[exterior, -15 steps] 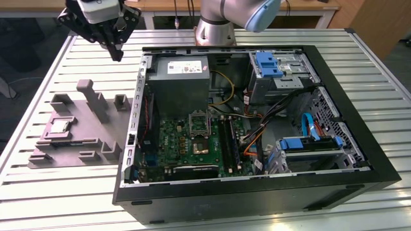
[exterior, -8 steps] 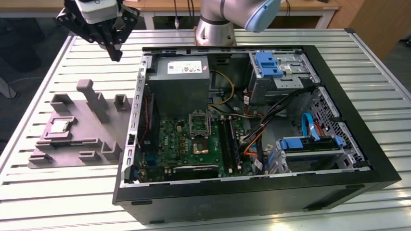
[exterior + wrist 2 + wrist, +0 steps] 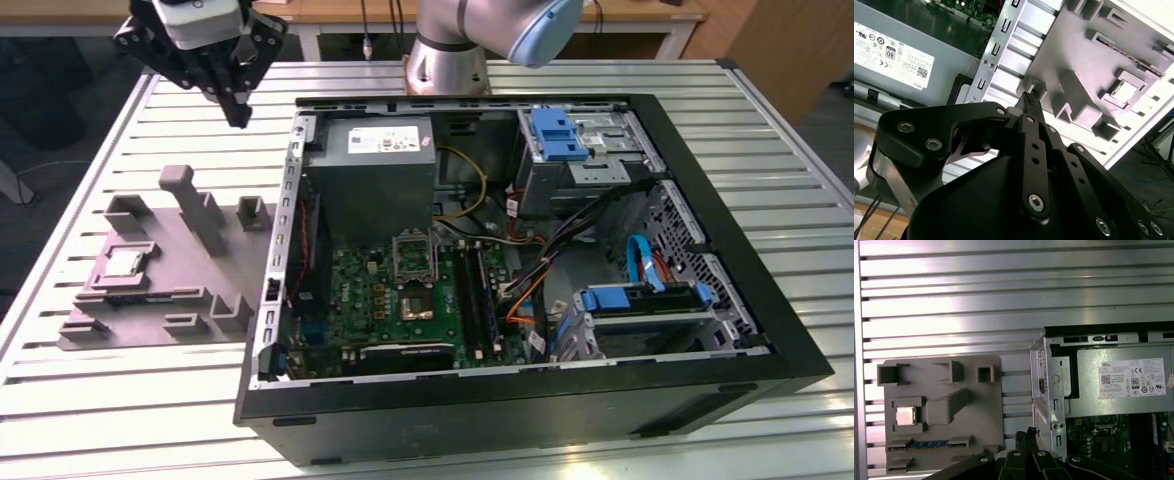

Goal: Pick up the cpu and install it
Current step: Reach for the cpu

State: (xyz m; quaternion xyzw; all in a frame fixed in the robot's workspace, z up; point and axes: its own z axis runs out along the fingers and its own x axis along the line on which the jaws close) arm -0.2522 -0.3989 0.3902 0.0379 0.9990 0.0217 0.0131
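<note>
While the pincer (image 3: 240,108) hangs clenched and empty above the bench (image 3: 134,400), its 2 black fingertips pressed together, the cpu (image 3: 127,262) lies flat in a square pocket of a grey moulded tray (image 3: 174,300). In the exterior view the pincer is at about 1 o'clock from the cpu and well apart from it, over the tray's far edge, near the corner of the open computer case (image 3: 747,330).

The tray lies at 9 o'clock from the case, just beside its perforated metal wall. Bare ribbed aluminium slats run free at 6, 9 and 12 o'clock from the tray. Blocky matt posts (image 3: 200,205) rise from the tray at 1 o'clock from the cpu.

Both wrist views show the cpu (image 3: 1124,92) (image 3: 905,416) as a small square with a silvery top and a thin pale rim, sunk between low grey walls. The pincer's tips (image 3: 1028,97) (image 3: 1030,432) meet in a narrow black point in both wrist views.

Inside the case, a rectangular metal-framed socket (image 3: 414,262) sits on the green motherboard (image 3: 380,305), at 3 o'clock from the cpu and at 6 o'clock from the grey power supply (image 3: 374,190). That box carries a white label (image 3: 380,140) with small black print and symbols. Yellow, orange and black cables (image 3: 534,260) crowd the room at 3 o'clock from the socket.
</note>
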